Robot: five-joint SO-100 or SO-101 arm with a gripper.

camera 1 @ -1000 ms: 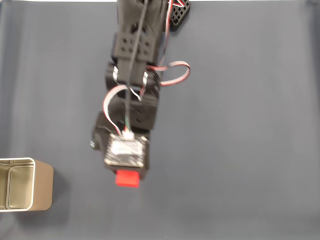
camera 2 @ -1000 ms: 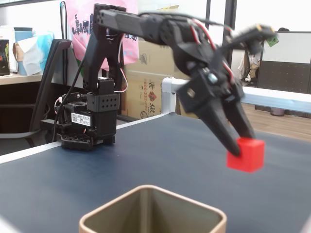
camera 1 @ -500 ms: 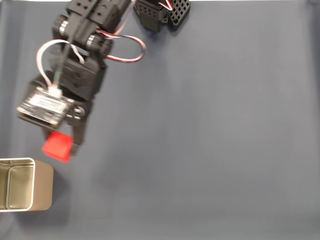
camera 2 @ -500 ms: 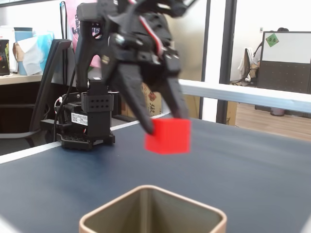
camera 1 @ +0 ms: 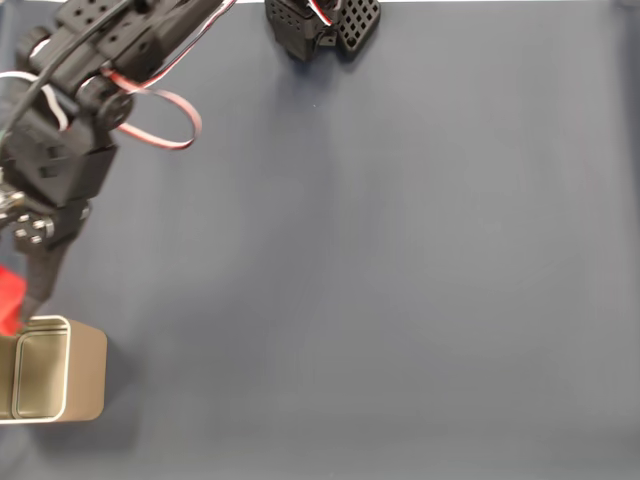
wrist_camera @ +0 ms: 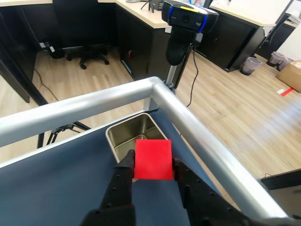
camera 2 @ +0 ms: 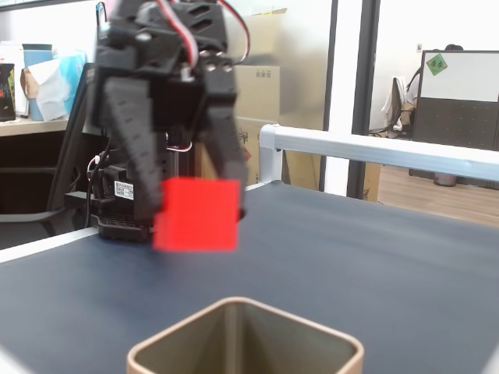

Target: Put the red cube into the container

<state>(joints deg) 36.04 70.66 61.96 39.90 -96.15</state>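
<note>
Carry step, cube nearly at the drop spot. The gripper (wrist_camera: 153, 165) is clamped on the red cube (wrist_camera: 153, 159), one finger on each side, cube held in the air. In a fixed view the red cube (camera 1: 9, 298) sits at the far left edge, just above the container (camera 1: 88, 372) at lower left. The low fixed view has the cube (camera 2: 196, 214) left of centre, above the tin's rim (camera 2: 245, 305). Next move, by my read: shift over the opening, then release. Cube has no long axis; its faces look well askew to the tin. Tin looks roughly square in the top-down view.
</note>
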